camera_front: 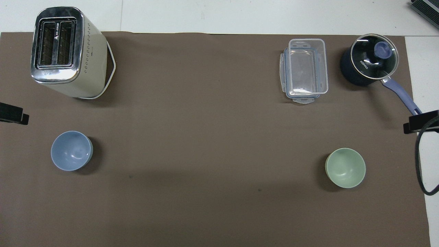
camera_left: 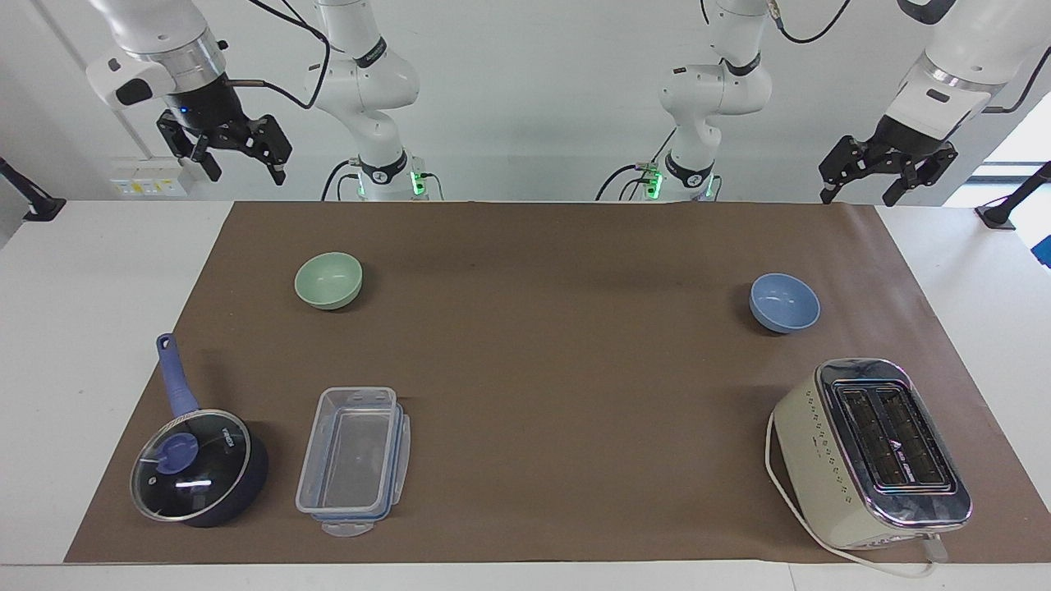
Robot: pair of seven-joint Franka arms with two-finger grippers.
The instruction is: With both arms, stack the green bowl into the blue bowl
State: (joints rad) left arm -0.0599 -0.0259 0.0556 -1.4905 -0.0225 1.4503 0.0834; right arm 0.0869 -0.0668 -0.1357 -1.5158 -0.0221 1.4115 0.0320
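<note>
The green bowl stands upright and empty on the brown mat, toward the right arm's end. The blue bowl stands upright and empty toward the left arm's end, far apart from the green one. My right gripper hangs high and open over the mat's corner at its own end; only its tip shows at the overhead view's edge. My left gripper hangs open and raised over the other corner. Neither gripper holds or touches anything.
A cream toaster with its cord stands farther from the robots than the blue bowl. A clear plastic container and a dark blue lidded saucepan lie farther out than the green bowl. The brown mat covers the table.
</note>
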